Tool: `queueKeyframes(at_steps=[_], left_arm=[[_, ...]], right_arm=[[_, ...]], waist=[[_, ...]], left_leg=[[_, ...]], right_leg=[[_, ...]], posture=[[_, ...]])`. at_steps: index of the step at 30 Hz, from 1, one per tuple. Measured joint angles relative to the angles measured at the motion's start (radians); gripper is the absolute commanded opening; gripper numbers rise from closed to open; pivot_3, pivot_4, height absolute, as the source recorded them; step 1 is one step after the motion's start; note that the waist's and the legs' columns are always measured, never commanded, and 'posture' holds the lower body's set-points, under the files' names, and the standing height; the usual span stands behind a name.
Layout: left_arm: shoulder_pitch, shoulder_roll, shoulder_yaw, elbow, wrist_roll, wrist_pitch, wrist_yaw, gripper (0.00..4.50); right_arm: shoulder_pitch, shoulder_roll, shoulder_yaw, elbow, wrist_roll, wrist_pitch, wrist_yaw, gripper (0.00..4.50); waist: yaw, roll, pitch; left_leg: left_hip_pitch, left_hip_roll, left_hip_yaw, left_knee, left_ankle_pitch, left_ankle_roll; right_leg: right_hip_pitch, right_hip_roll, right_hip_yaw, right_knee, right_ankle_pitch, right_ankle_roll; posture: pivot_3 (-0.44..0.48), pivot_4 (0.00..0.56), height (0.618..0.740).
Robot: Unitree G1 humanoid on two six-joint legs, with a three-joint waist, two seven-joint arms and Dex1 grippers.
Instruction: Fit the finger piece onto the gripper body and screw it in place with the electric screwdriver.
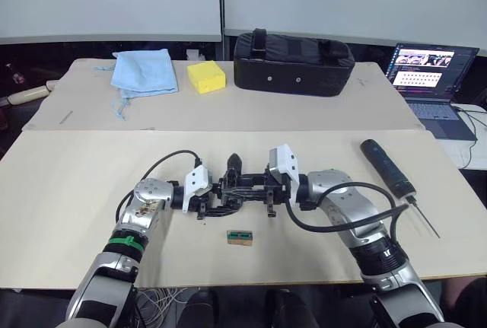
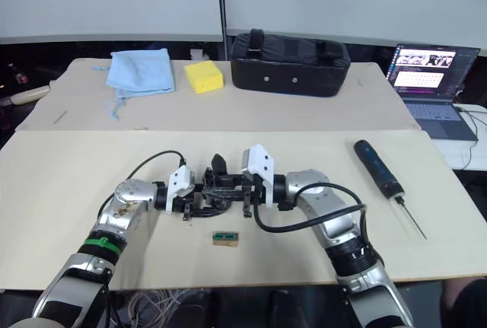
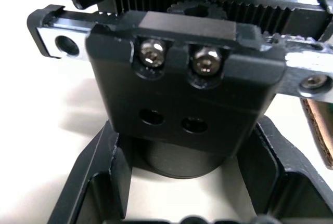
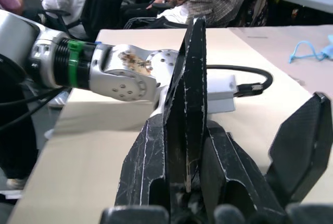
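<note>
Both our arms meet mid-desk: left pincer point(image 1: 207, 203) clamped around small black blocky gripper body point(image 1: 242, 189), right pincer point(image 1: 268, 191) gripping black tapered finger piece point(image 4: 186, 99) against it. Thick dark cylindrical electric screwdriver point(image 1: 387, 167) lies apart on beige desk point(image 1: 76, 191), to our right.

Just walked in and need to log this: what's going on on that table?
The robot has both arms meeting mid-table. The left end effector grips the gripper body; the right end effector holds the finger piece against it. The screwdriver lies untouched on the table to the robot's right, so screwing hasn't started.
</note>
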Motion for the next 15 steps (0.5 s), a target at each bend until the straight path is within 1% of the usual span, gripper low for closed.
queueKeyframes(at_steps=[6, 15], left_arm=[[0.0, 0.003, -0.005, -0.013, 0.002, 0.022, 0.003, 2.28], [0.005, 0.006, -0.012, -0.019, 0.01, 0.021, 0.015, 2.28]], right_arm=[[-0.009, 0.016, 0.033, 0.053, -0.048, -0.005, 0.0, 0.39], [-0.008, 0.005, 0.044, 0.056, -0.075, -0.004, 0.005, 0.39]], waist=[[0.0, 0.0, 0.0], [0.0, 0.001, -0.002]], left_leg=[[0.0, 0.0, 0.0, 0.0, 0.0, 0.0], [0.001, 0.0, 0.0, 0.0, 0.0, 0.0]], right_leg=[[0.0, 0.0, 0.0, 0.0, 0.0, 0.0], [0.001, 0.0, 0.0, 0.0, 0.0, 0.0]], posture=[[0.0, 0.15, 0.74], [0.0, 0.15, 0.74]])
